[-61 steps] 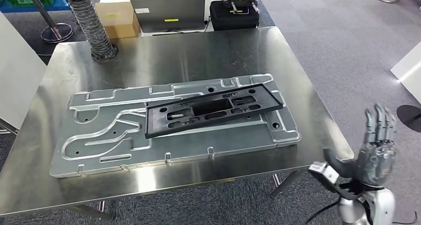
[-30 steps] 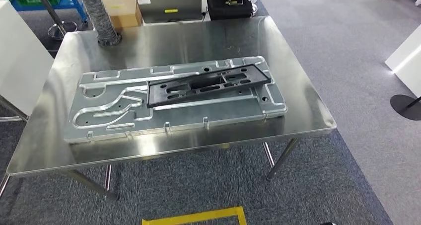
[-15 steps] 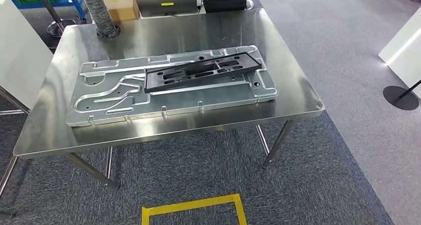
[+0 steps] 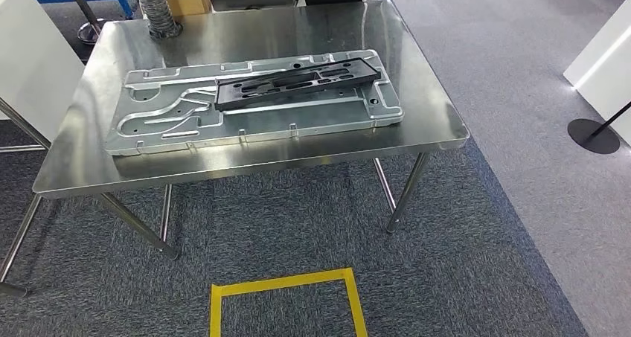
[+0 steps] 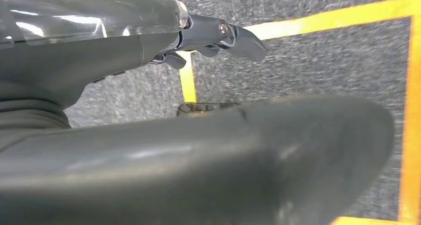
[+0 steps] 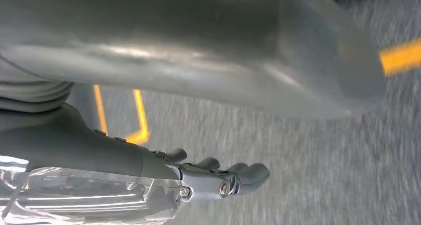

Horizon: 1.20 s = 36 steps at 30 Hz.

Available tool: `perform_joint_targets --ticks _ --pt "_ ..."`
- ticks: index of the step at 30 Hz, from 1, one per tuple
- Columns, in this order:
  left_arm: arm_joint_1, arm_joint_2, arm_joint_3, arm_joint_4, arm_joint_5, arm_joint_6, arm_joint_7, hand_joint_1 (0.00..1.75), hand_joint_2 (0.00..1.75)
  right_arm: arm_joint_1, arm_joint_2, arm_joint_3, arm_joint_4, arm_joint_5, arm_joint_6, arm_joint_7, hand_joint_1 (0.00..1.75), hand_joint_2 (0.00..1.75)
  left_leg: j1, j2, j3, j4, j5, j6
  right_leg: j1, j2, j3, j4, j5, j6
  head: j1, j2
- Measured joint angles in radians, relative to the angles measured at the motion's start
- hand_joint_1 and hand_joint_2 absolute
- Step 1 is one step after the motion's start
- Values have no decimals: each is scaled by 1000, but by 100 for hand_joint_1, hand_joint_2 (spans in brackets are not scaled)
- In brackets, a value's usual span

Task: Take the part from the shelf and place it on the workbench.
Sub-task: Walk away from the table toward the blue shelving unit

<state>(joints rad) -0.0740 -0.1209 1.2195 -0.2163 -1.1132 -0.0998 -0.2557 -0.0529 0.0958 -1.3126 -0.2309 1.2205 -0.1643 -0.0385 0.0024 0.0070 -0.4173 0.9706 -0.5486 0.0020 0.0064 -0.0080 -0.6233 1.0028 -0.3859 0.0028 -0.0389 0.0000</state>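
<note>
Black part [image 4: 298, 81] on workbench [image 4: 245, 32] (atop plate)

left robot hand [image 5: 208, 36] hanging empty with fingers apart, right robot hand [image 6: 218, 178] likewise

Yellow tape square [image 4: 286, 307] on grey carpet [image 4: 484, 225]; corrugated hose [image 4: 152, 6].

bright, even overhead light | soft glare on bench [image 4: 417, 91] | wrist views blurred, out of focus
</note>
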Motion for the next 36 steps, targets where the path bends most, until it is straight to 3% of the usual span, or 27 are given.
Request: perform_joint_targets --ticks 2,3,4,6,7,8,9,10,11,13,14,15,17,18,19,20,22,23,24,25,27,29,30,32,33,34,36 --pt "1 -7 3 2 26 -1 2 0 0 -1 0 -5 2 15 25 -14 0 0 0 3 -13 -5 19 14 -4 0 -5 1 6 13 0 0" --pt "1 -10 6 3 39 -1 3 0 0 -2 0 -5 3 26 33 -21 0 0 2 5 -23 -7 32 22 -6 2 -11 17 -17 19 0 0" --pt "0 -13 9 4 51 -1 4 0 0 -3 0 -5 4 35 38 -28 0 0 4 6 -35 -10 46 29 -8 4 -23 51 -60 26 0 0" --pt "-1 -16 17 5 66 -1 7 0 0 -8 -3 -4 5 48 42 -38 0 0 4 8 -68 -9 72 34 -15 6 -51 168 -169 38 0 0" --pt "-1 -16 22 5 70 -1 8 0 0 -10 -6 -4 5 51 42 -41 0 0 4 8 -85 -7 85 33 -18 6 -62 231 -201 43 0 0" --pt "-1 -17 25 5 72 -1 9 0 0 -13 -8 -3 5 54 42 -43 0 0 4 9 -103 -4 97 31 -21 6 -60 273 -204 48 0 0" --pt "-1 -18 28 5 75 -2 10 0 0 -14 -10 -1 5 56 41 -46 0 0 5 10 -122 1 108 28 -24 6 -44 284 -186 51 0 0" --pt "0 -19 31 5 77 -2 10 0 0 -15 -12 2 5 58 40 -48 0 0 6 10 -140 7 118 25 -27 6 -10 259 -155 53 0 0" --pt "0 -21 33 5 78 -2 10 0 0 -17 -13 5 5 57 39 -51 0 0 7 9 -157 15 127 21 -29 6 42 199 -130 54 0 0" --pt "1 -24 36 5 77 -2 6 0 0 -21 -14 8 5 54 37 -51 0 0 6 8 -182 30 141 10 -28 7 154 42 -134 48 0 0" --pt "1 -25 37 5 76 -2 2 0 0 -23 -14 9 6 52 37 -51 0 0 6 8 -188 34 149 3 -25 8 186 -11 -148 42 0 0" --pt "2 -26 37 5 74 -2 -4 0 0 -25 -14 9 7 51 38 -50 0 0 6 8 -193 35 157 -3 -21 8 199 -39 -159 34 0 0" --pt "4 -26 37 5 71 -2 -14 0 0 -26 -13 9 10 48 39 -53 0 0 9 7 -201 36 166 -17 -20 5 183 -43 -144 15 0 0" --pt "5 -26 37 5 70 -1 -19 0 0 -27 -13 9 11 46 40 -57 0 0 11 6 -210 49 147 -22 -20 3 171 -43 -133 6 0 0" --pt "7 -26 37 5 69 0 -24 0 0 -28 -12 9 12 43 40 -62 0 0 12 4 -223 77 111 -26 -21 1 158 -44 -120 -3 0 0" --pt "7 -26 37 5 68 0 -27 0 0 -29 -12 9 13 40 40 -68 0 0 13 3 -239 127 56 -28 -21 -1 142 -44 -107 -9 0 0" --pt "7 -26 37 5 66 1 -32 0 0 -30 -12 9 14 34 45 -79 0 0 13 2 -266 256 -34 -31 -17 -2 109 -41 -83 -13 0 0" --pt "7 -25 37 5 63 1 -35 0 0 -30 -11 9 15 31 48 -83 0 0 13 2 -269 308 -48 -32 -16 -3 91 -38 -71 -13 0 0" --pt "7 -24 37 5 59 1 -37 0 0 -31 -11 9 16 30 51 -85 0 0 13 2 -257 328 -35 -32 -14 -3 73 -34 -60 -12 0 0" --pt "7 -23 37 5 56 1 -39 0 0 -32 -9 9 17 29 53 -85 0 0 13 2 -228 313 -6 -31 -14 -3 54 -29 -50 -11 0 0" --pt "4 -18 37 5 51 1 -43 0 0 -35 -3 9 19 28 52 -80 0 0 12 2 -121 187 33 -24 -12 -3 23 -15 -33 -4 0 0" --pt "0 -11 37 5 45 2 -45 0 0 -37 5 9 22 27 47 -67 0 0 7 1 -29 46 12 -11 -10 -4 6 -4 -18 6 0 0" --pt "-2 -8 36 5 43 3 -45 0 0 -38 8 9 23 27 44 -59 0 0 4 1 -12 11 0 -4 -10 -4 3 -3 -10 12 0 0" --pt "0 -3 36 5 41 4 -44 0 0 -37 13 9 25 28 39 -50 0 0 3 3 -21 -2 8 14 -12 -5 -3 -3 4 25 0 0" --pt "1 -1 36 5 41 4 -42 0 0 -37 14 9 25 29 38 -49 0 0 4 5 -30 -3 19 22 -14 -4 -9 3 -6 30 0 0" --pt "1 1 36 5 41 5 -41 0 0 -36 16 9 26 29 38 -50 0 0 6 7 -42 -5 32 31 -16 -2 -19 27 -38 36 0 0" --pt "3 5 36 5 40 7 -39 0 0 -35 18 9 27 28 43 -54 0 0 6 8 -71 -6 57 41 -20 1 -49 131 -143 46 0 0"
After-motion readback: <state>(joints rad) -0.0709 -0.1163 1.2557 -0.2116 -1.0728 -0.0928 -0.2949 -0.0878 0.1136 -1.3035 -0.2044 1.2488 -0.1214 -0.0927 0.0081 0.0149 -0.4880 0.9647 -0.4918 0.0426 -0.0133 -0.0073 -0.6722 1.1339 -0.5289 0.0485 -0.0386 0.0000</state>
